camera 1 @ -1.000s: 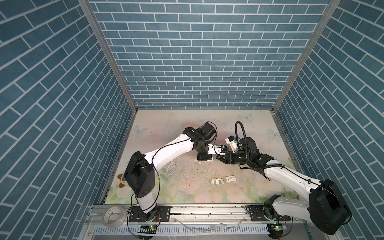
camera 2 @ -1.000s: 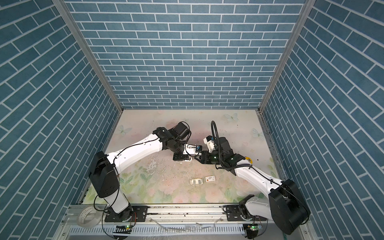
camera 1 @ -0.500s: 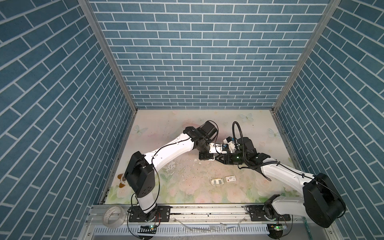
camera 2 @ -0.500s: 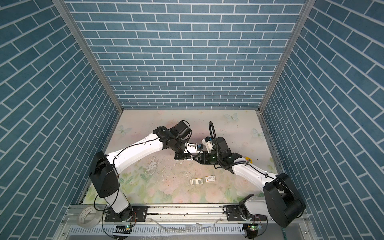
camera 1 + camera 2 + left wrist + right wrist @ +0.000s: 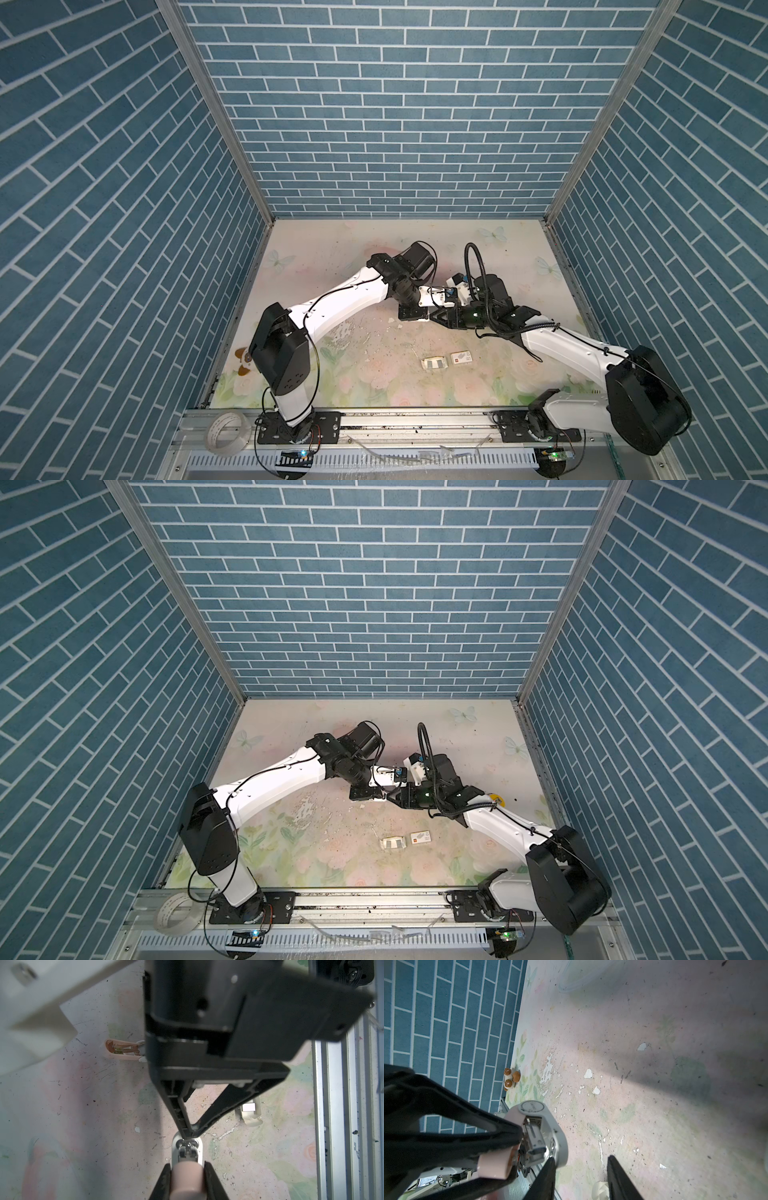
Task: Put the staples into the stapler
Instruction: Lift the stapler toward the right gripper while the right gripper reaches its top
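The left gripper [image 5: 187, 1167] had its jaws clamped on the stapler [image 5: 558, 1140] by its pink top, magazine bared. The right gripper [image 5: 580, 1159] nosed at its front, jaws part-way apart, seemingly empty. The staples [image 5: 435, 363] lay in their white tray, well apart on the worktop [image 5: 332, 374]. Loading looked unstarted; next, I reckoned, fetch a strip and seat it squarely in the channel

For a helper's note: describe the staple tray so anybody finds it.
Toward the floral table's front rail, two small white boxes lie side by side. The staple tray is the left one, showing grey strips; the sleeve bears a red mark.
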Action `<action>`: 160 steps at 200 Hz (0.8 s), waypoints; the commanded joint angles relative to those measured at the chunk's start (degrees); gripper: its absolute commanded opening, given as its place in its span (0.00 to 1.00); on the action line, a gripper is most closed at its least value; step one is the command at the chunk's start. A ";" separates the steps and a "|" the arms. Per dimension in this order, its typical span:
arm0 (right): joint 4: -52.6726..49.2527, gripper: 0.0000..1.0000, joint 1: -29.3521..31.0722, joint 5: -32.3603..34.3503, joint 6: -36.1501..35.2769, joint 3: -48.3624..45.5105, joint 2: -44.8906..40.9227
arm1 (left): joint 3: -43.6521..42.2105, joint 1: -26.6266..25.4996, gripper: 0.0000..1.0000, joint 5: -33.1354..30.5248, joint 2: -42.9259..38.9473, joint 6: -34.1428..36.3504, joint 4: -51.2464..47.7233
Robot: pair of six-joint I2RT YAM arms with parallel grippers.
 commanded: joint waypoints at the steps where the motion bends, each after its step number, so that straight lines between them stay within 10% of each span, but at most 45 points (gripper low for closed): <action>1: 1.02 0.41 0.40 0.09 1.03 1.51 0.98 | 1.19 -0.32 0.02 1.82 -1.24 -1.11 0.73; 160: 11.31 0.40 1.47 -0.89 4.96 -1.70 4.31 | 4.85 -0.30 0.00 4.80 -3.07 -8.49 4.75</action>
